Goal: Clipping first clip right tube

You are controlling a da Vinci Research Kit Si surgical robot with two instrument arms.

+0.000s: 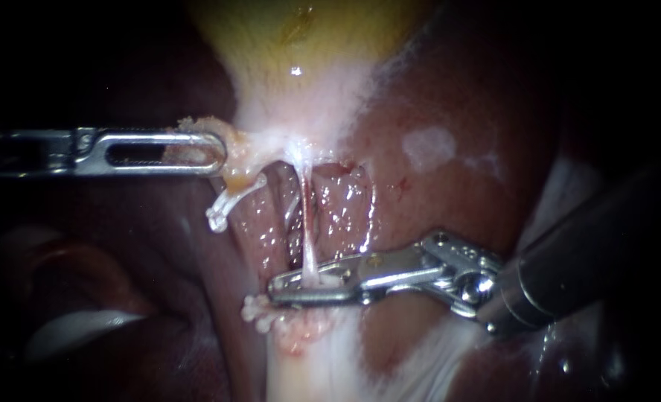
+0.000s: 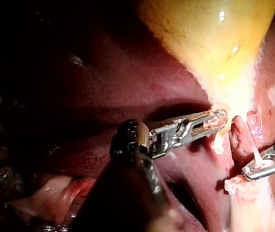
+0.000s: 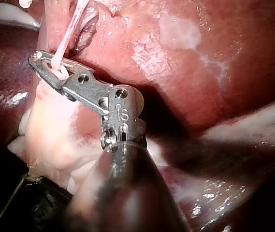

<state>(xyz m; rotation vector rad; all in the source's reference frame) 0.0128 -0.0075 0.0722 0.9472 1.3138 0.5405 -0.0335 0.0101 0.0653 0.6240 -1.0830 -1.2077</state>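
I can read no label, brand, number or sign in the endoscope view or the left wrist view. The only marking present is a small engraved mark on the right instrument (image 3: 40, 64). It sits on the metal joint housing just behind the jaws and shows only in the right wrist view. I do not transcribe instrument marks.

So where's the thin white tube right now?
In the endoscope view's middle, the tube runs down from the gallbladder into the right instrument, whose jaws are shut on it.
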